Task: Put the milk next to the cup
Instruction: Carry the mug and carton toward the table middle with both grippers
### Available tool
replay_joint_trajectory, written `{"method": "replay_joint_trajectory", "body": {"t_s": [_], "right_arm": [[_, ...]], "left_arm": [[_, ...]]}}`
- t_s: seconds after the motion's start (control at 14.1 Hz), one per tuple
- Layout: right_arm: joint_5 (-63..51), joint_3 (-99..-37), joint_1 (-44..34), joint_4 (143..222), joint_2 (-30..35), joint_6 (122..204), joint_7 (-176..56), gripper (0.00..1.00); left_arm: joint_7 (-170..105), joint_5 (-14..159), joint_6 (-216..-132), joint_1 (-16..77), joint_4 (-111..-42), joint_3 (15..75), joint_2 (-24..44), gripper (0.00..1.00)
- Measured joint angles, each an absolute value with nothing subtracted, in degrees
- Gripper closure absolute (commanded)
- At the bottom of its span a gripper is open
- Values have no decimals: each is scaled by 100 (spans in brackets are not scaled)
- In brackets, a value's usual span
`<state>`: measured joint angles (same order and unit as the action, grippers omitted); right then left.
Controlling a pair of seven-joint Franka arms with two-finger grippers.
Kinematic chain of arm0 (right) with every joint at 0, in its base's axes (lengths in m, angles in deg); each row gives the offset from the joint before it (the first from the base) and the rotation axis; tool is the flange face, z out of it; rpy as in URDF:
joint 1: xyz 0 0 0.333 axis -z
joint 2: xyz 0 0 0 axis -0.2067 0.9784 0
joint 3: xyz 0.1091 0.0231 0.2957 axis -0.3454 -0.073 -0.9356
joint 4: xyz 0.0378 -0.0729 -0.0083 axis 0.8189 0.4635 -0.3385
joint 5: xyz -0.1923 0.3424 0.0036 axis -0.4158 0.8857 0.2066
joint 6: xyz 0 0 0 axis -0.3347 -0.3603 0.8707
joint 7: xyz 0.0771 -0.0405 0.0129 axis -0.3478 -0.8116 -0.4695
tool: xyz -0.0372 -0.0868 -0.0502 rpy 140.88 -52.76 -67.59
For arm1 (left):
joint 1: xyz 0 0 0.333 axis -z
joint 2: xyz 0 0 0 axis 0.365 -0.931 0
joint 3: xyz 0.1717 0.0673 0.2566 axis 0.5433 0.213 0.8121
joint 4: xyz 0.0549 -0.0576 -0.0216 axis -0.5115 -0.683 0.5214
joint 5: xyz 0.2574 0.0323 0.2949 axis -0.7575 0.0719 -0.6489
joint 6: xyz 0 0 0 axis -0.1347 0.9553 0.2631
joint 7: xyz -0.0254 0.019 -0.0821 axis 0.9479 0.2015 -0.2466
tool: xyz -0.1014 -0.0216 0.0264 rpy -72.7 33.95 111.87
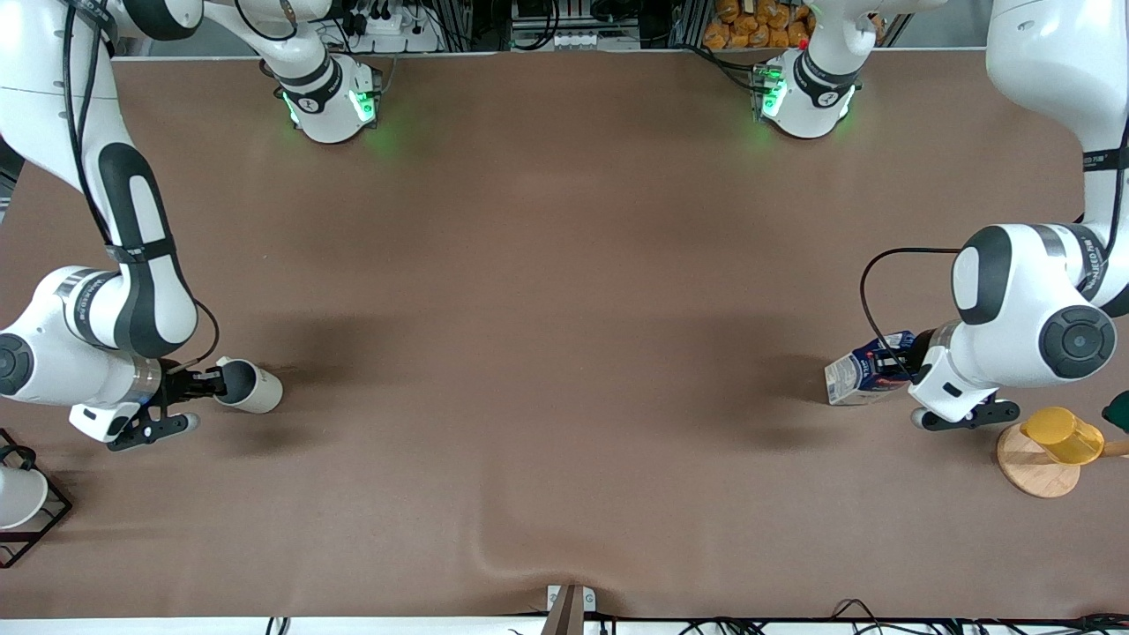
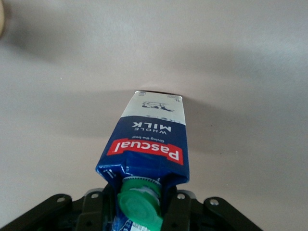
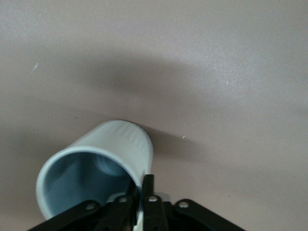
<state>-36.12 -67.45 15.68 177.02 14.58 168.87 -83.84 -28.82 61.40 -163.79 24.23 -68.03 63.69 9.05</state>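
Note:
The milk point(image 1: 864, 370) is a dark blue carton that is upright at the left arm's end of the table, with its white end pointing down. My left gripper point(image 1: 901, 362) is shut on its top end, at the green cap point(image 2: 139, 207). The left wrist view shows the carton point(image 2: 149, 144) between my fingers point(image 2: 179, 207). The cup point(image 1: 251, 386), off-white with a grey inside, is upright, mouth up, at the right arm's end. My right gripper point(image 1: 214, 382) is shut on its rim, one finger inside and one outside point(image 3: 148, 192). The right wrist view shows the cup point(image 3: 113, 149).
A yellow cup point(image 1: 1063, 435) hangs on a wooden mug stand with a round base close to the left gripper, nearer the front camera. A black wire rack point(image 1: 35, 520) with a white cup point(image 1: 16, 496) stands near the right arm. The brown cloth has a fold point(image 1: 529, 551) at the front edge.

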Motion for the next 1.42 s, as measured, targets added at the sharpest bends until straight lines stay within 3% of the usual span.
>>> {"method": "replay_joint_trajectory", "body": {"t_s": [0.21,0.5,0.71,1.21,1.42], "right_arm": [[-3597,-6783,1471,17554,1454,16745,-8249,100],[-3580,-6828,1123,16873,1399,15664,-7211,100],[-3420,-6880,586,16678,1239,15329,-5913,100],[-3074,-6921,-1053,16553,1105,15298,-2617,100],[-3066,-6922,-1673,16557,1135,15709,-1466,100]], "left_arm": [[-2918,6137,-16287,2487,-6712,6309,1226,81],[-2910,6137,-15827,2631,-6643,5954,1701,80],[-2902,6137,-15744,2640,-6644,5891,1781,79],[-2902,6137,-15488,2637,-6632,5849,1865,79],[-2869,6137,-15332,2637,-6631,5751,1935,79]]}}
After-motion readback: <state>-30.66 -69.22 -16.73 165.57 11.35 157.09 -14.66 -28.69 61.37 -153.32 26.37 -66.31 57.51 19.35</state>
